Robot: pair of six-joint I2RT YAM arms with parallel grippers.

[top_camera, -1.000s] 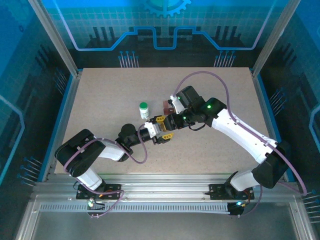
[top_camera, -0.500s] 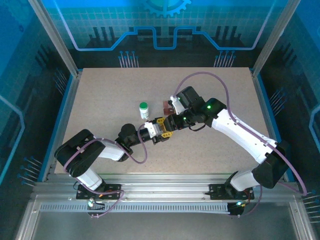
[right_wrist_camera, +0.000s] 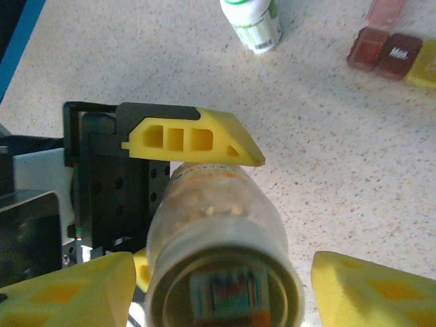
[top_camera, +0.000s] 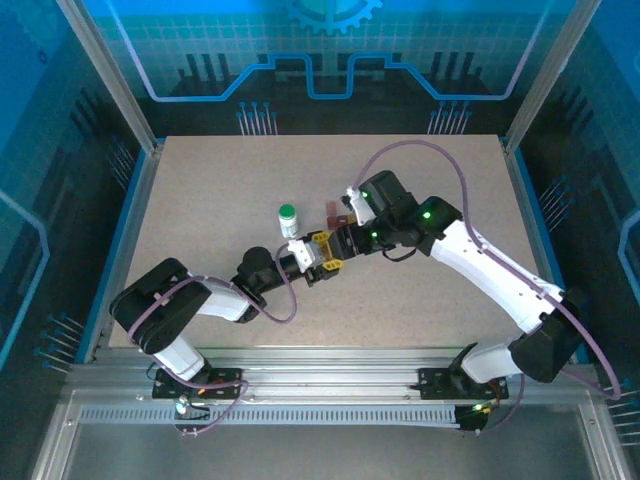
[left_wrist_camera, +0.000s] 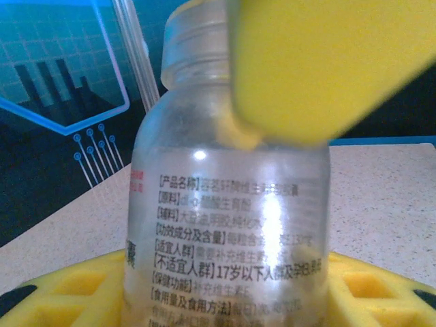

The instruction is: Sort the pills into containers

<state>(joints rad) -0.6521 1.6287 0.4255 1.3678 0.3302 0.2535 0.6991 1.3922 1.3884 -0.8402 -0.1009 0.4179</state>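
**Bottle changes hands: the right lets go, the left holds on.**

Over the last second the right arm [top_camera: 470, 255] has shifted slightly to the right. The right gripper [right_wrist_camera: 225, 279] has spread wide, its fingers now either side of the clear bottle [left_wrist_camera: 228, 231] without pinching it. The left gripper [top_camera: 318, 256] has narrowed and clamps that bottle across its body, above the table [top_camera: 220, 180], mouth toward the right wrist camera. Pale pills [right_wrist_camera: 204, 197] seem to be inside. The dark red box [top_camera: 334, 212] sits on the table just beyond the grippers, the yellow box [right_wrist_camera: 426, 68] beside it and the green-capped white bottle [top_camera: 288, 220] nearby, all untouched. I judge this a handover. The left alone carries the bottle, the right is free to work at its mouth, and sorting has likely not begun.
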